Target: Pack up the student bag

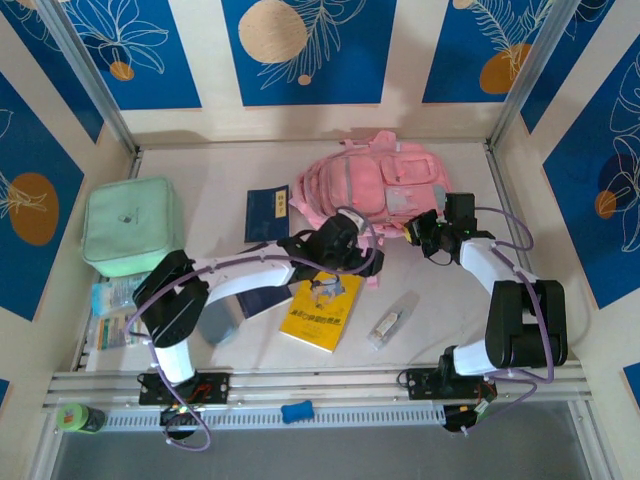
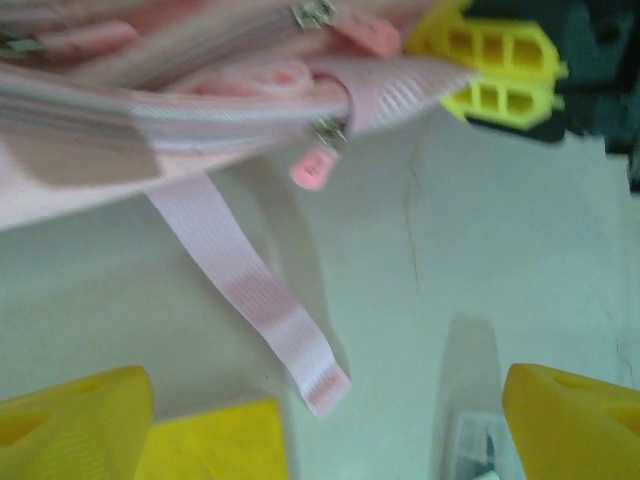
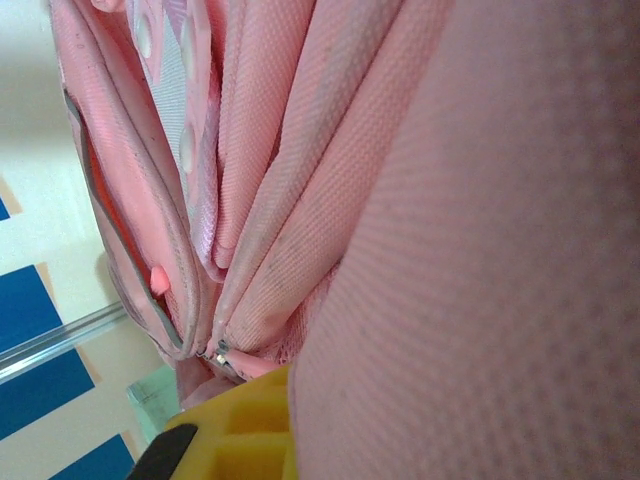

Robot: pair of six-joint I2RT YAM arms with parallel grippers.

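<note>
Contents of the surface (image 1: 440,300), by clock position.
- 12 to 1 o'clock, at the far edge: student bag (image 1: 375,185).
- Just beside the bag, at its 9 o'clock: booklet (image 1: 267,213).
- 9 to 10 o'clock: soft case (image 1: 132,225).
- 8 o'clock, before the case: packets (image 1: 112,310).
- Centre toward 6 o'clock: book (image 1: 322,310), with a small oblong item (image 1: 388,323) near its 3 o'clock.
- Left pincer (image 1: 368,262): at the bag's 6 o'clock edge.
- Right pincer (image 1: 420,228): against the bag's 4 o'clock edge.

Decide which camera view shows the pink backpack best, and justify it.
Top external: the whole student bag shows, lying on the table with its front pockets up. Left wrist catches an edge, a zip pull and a loose strap. Right wrist gives close fabric folds.
</note>
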